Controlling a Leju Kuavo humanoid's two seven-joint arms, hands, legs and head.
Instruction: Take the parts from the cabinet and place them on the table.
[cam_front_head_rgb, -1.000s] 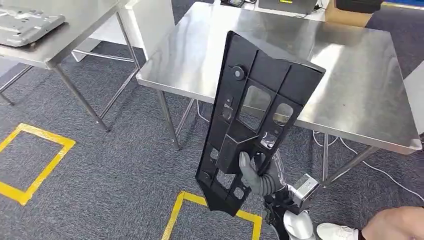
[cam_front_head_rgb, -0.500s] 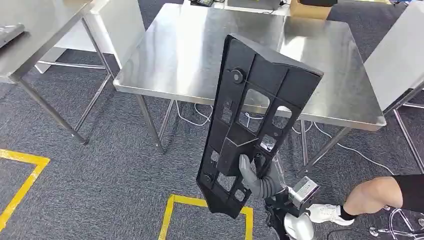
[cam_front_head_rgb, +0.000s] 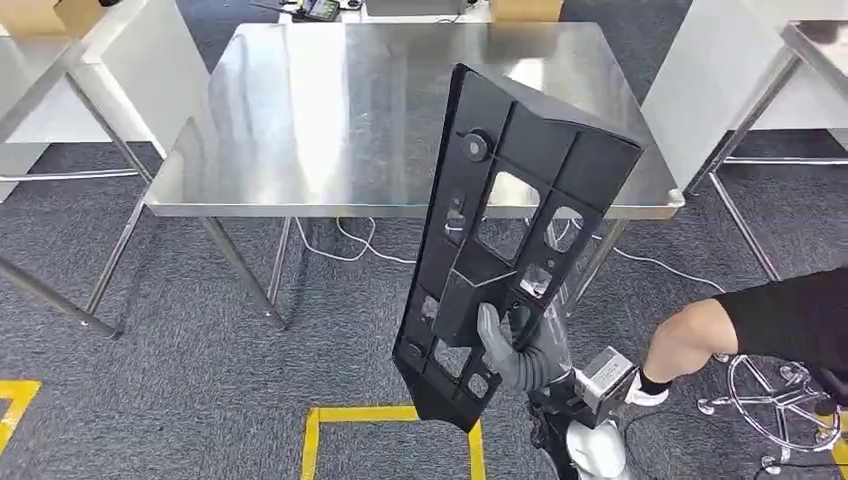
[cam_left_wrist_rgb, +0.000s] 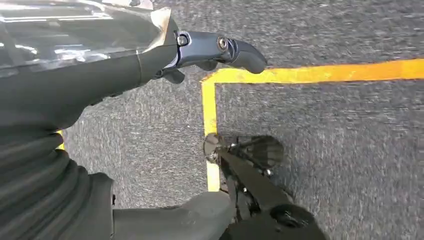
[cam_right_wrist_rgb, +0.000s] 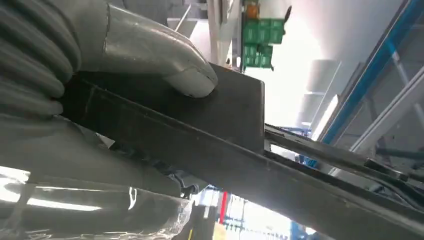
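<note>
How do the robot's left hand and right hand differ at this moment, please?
The right hand grips the black panel, holding it upright before the steel table; the left hand holds nothing. The right hand's thumb presses the panel's face; the left hand hangs above the grey carpet and yellow line. Both have grey ribbed covers.

A person's bare leg (cam_front_head_rgb: 700, 335) beside a wheeled stool base (cam_front_head_rgb: 775, 385); yellow floor tape (cam_front_head_rgb: 385, 415).
</note>
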